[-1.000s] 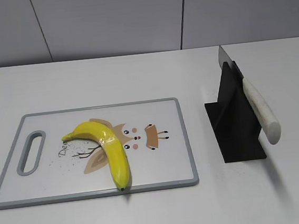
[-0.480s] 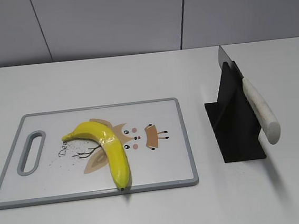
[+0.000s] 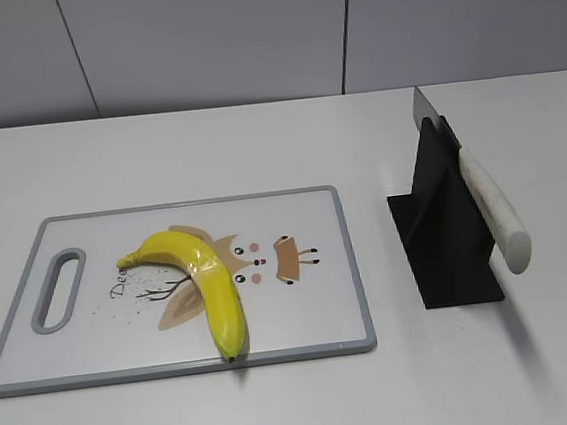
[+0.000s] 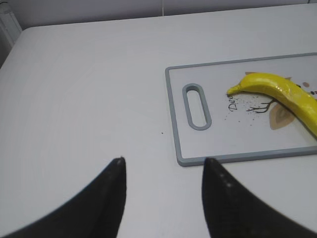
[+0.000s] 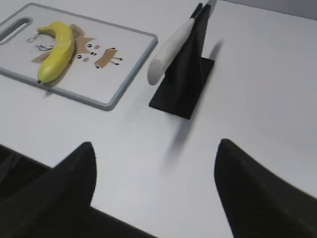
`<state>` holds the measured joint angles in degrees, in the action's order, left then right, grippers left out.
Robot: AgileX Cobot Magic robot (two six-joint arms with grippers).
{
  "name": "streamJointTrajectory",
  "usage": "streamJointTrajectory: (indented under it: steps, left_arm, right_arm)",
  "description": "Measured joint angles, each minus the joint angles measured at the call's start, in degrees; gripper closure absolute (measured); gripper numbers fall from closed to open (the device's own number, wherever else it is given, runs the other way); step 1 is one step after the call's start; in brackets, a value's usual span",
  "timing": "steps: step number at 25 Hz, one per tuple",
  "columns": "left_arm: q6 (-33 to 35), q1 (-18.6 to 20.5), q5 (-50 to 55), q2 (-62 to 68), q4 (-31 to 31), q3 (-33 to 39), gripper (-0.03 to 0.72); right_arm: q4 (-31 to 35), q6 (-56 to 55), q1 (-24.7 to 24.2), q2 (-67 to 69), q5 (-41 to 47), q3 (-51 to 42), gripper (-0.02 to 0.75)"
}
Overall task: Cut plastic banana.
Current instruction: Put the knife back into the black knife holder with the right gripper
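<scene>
**On the board, banana waits; both grippers spread and empty**

Left of the cutting board, the left gripper hangs spread, holding nothing. The plastic banana lies on the board, likely staged for slicing. Right of the board, the knife leans handle-out in its black stand. The right gripper, nearer than the stand, gapes empty.
</scene>
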<state>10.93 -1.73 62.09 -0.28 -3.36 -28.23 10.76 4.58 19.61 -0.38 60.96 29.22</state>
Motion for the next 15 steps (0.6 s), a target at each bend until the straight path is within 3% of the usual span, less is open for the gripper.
streamJointTrajectory:
  steps: [8, 15]
  left_arm:
    - [0.0, 0.0, 0.0, 0.0, 0.0, 0.0, 0.213]
    - [0.0, 0.0, 0.0, 0.0, 0.0, 0.0, 0.214]
  right_arm:
    - [0.6, 0.0, -16.1, 0.0, 0.0, 0.0, 0.149]
    - [0.7, 0.0, -18.0, 0.0, 0.0, 0.0, 0.15]
